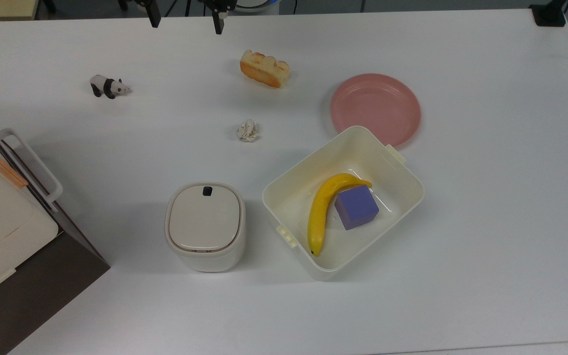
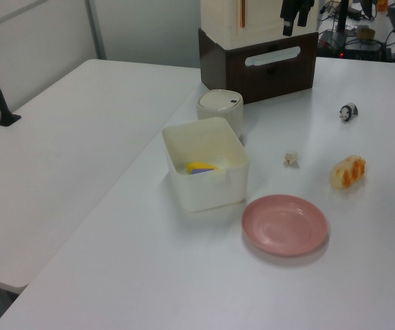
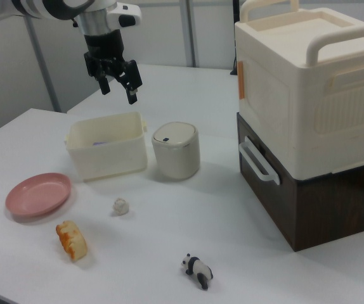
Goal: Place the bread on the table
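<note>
Resting on table [image 1: 486, 246]: bread [image 1: 265, 68], at plate's [image 1: 375, 109] ten o'clock.
Bin [image 1: 402, 170]: holding banana [image 1: 321, 212], purple cube [image 1: 356, 207].
Gripper [image 3: 118, 87]: hanging, fingers apart, holding nothing.

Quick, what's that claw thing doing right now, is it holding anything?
Gripper: open and holding nothing, up in the air. The bread lies on the table, apart from it.

White arm segment with a black joint band, silver-grey wrist section, white flange block, black gripper [image 3: 117, 85] body with 2 slim black fingers [image 3: 132, 95], finger tips dark and squared in the top view
</note>
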